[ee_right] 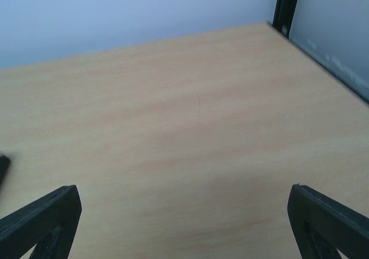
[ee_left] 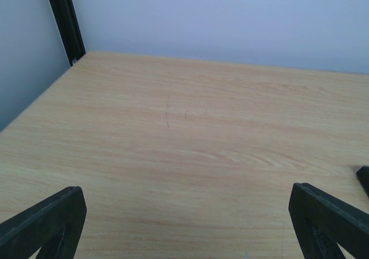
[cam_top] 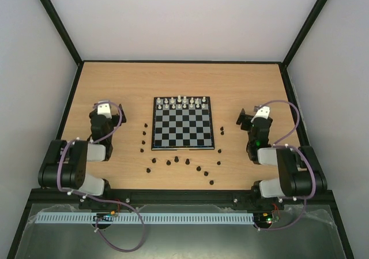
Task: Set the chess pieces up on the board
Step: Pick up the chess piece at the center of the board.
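Note:
The board (cam_top: 181,126), in black and pale grey checks, lies in the middle of the table. Small white pieces (cam_top: 183,102) fill its far rows. Several tiny black chess pieces (cam_top: 177,158) are scattered on the wood to the left of, in front of and to the right of the board, and none of them stands on it. My left gripper (cam_top: 99,105) rests left of the board and is open (ee_left: 184,213), with only bare wood between its fingers. To the right of the board, my right gripper (cam_top: 252,113) is also open (ee_right: 184,210) and holds nothing.
Black frame posts (ee_left: 64,19) and pale walls close in the wooden table (cam_top: 115,80) on three sides. A black rail (cam_top: 184,196) runs along the near edge by the arm bases. Both wrist views show wood and the far wall.

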You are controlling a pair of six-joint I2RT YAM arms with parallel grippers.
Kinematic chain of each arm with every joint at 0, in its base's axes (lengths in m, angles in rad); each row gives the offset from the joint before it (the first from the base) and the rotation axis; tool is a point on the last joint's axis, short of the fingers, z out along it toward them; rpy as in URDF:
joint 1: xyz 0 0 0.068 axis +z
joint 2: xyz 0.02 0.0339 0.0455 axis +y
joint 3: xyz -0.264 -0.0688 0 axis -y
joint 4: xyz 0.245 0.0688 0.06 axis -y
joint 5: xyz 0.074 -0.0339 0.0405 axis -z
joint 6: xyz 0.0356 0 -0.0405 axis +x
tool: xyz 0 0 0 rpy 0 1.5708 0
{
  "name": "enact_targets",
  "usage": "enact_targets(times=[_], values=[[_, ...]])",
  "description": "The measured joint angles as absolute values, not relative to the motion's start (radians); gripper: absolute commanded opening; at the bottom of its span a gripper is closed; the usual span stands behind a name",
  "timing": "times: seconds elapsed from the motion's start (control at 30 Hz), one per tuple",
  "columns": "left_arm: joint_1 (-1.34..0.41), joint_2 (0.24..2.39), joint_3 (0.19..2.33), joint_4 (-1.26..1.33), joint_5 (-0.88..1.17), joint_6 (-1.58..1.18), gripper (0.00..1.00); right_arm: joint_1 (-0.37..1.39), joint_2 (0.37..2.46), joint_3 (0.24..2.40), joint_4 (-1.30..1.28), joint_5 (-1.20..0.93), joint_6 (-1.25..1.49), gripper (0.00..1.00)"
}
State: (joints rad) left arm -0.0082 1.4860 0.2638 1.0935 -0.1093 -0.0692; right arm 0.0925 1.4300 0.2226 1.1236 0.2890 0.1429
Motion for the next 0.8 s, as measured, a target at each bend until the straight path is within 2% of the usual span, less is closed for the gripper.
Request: enact_targets(times=[0.2, 0.4, 0.6, 0.8], values=[[-0.064, 1.276, 0.360, 0.884, -0.138, -0.032, 0.99, 0.093, 1.231, 0.392, 0.851, 0.245, 0.204, 0.99], [-0.148, 1.092, 0.530, 0.672, -0.150, -0.038, 0.99, 0.094, 1.080, 0.627, 0.457, 0.157, 0.372, 0.99], [-0.291, 1.007, 0.700, 0.432, -0.183, -0.109, 0.99, 0.094, 1.049, 0.846, 0.135, 0.052, 0.562, 0.99], [-0.333, 0.944, 0.828, 0.171, -0.189, -0.309, 0.99, 0.092, 1.075, 0.820, -0.045, -0.130, 0.635, 0.99]])
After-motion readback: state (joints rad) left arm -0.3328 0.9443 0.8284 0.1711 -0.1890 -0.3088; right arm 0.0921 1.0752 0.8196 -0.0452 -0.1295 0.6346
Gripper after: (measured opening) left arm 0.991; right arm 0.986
